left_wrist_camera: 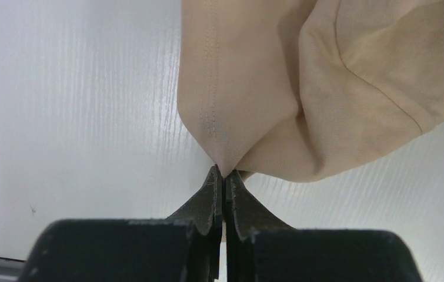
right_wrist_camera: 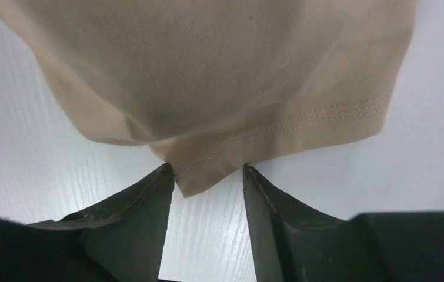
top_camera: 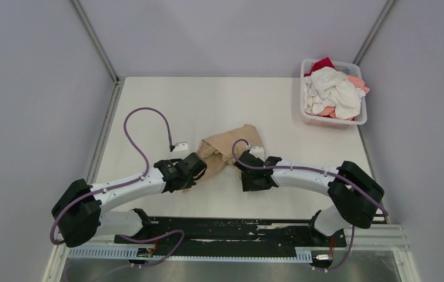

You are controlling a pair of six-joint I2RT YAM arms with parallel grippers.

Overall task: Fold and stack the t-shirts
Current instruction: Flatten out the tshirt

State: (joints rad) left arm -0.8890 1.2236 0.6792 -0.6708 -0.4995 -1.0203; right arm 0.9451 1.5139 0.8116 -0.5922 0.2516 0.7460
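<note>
The tan-beige t-shirt [top_camera: 226, 148] lies bunched in the middle of the table between both arms. My left gripper [left_wrist_camera: 224, 174] is shut on a pinched corner of the tan t-shirt [left_wrist_camera: 278, 88], the cloth spreading away above the tips. My right gripper [right_wrist_camera: 207, 171] stands open at a hemmed corner of the same t-shirt [right_wrist_camera: 207, 76]; the corner hangs between the jaws, touching the left finger [right_wrist_camera: 143, 205], with a gap to the right one. White, pink and red t-shirts [top_camera: 331, 91] are piled in the basket at the back right.
The white lattice basket [top_camera: 332, 121] stands at the back right corner of the table [top_camera: 207, 106]. Purple cables loop over both arms. Grey walls close in the table on three sides.
</note>
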